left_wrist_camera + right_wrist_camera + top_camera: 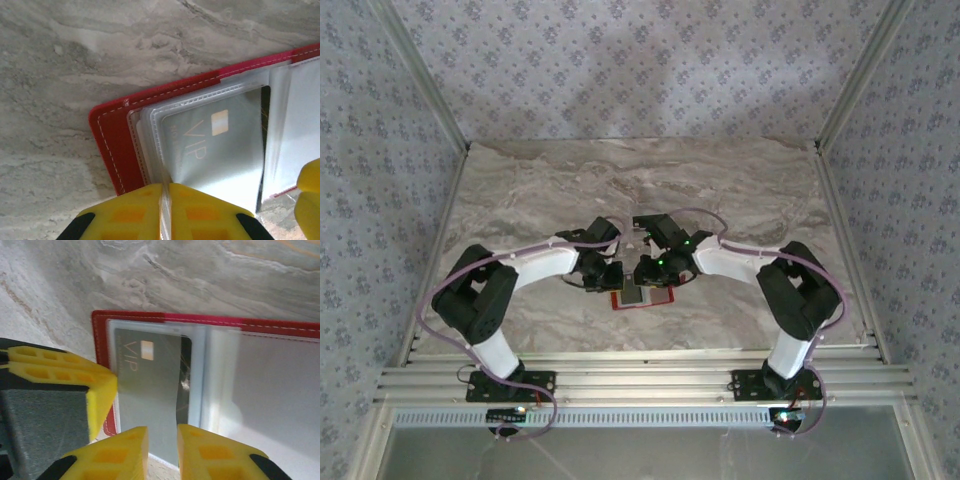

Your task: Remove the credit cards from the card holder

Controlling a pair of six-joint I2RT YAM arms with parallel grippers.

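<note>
Well, marble table [740, 190]: both arms bent inward, meeting over middle, closer to near edge. Holder [643, 297] lies there open and flat, red border around, clear pockets [150, 130] facing up. Left gripper [165, 212] at holder's left side, fingers closed on edge of clear pocket sheet. Right gripper [162, 452] beside it, fingers narrow apart, end of card [150, 385] in gap; if clamped, cannot tell. Card grey, "VIP" and gold chip on face, dark band along one side, sticking out past holder's red edge.
</note>
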